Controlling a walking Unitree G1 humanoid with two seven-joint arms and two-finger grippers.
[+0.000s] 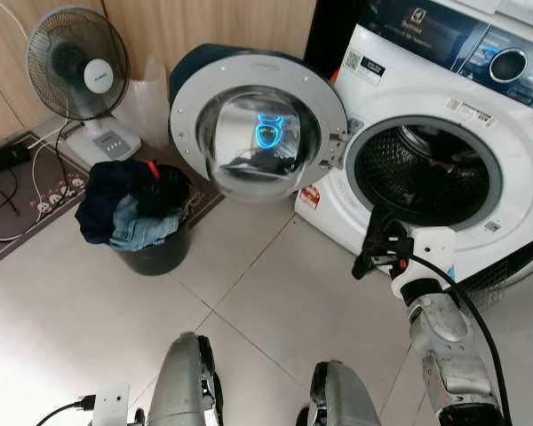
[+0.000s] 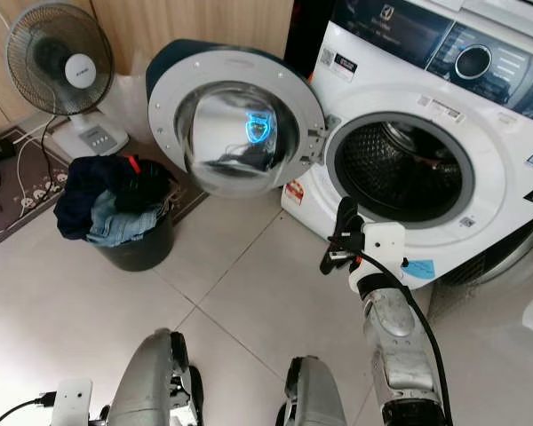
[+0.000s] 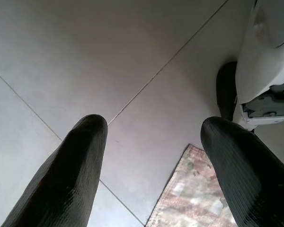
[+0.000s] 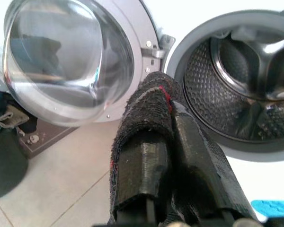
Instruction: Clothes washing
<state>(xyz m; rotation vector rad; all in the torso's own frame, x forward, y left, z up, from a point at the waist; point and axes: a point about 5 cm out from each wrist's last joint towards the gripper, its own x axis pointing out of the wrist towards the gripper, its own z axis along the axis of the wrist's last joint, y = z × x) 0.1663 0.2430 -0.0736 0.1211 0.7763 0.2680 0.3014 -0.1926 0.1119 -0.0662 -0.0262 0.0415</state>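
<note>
A white washer [image 1: 444,98] stands on a tiled floor [image 1: 249,302], its round door [image 1: 258,129] swung wide to the robot's left and its drum [image 1: 425,170] open — the drum looks empty in the right wrist view.

The right gripper [image 1: 377,244] is raised just in front of the drum opening, near its lower left rim. Its fingers [image 4: 146,165] are pressed together on a small dark cloth [image 4: 149,109] with a red edge, which drapes over the fingertips; it looks like a sock, though that is hard to tell.

To the left of the door, a black basket [image 1: 151,248] sits on the floor, heaped with clothes [image 1: 129,209] — dark navy pieces, blue denim and a bit of red on top. Behind the basket stand a fan [image 1: 75,67] and a brown mat [image 1: 18,209] with a power strip [image 1: 58,191] and cables on it.

The left gripper [image 3: 151,170] hangs low by the robot's side, pointing at the floor. Its fingers [image 3: 66,170] are spread wide with nothing between them; a patterned rug [image 3: 194,194] corner lies below.
</note>
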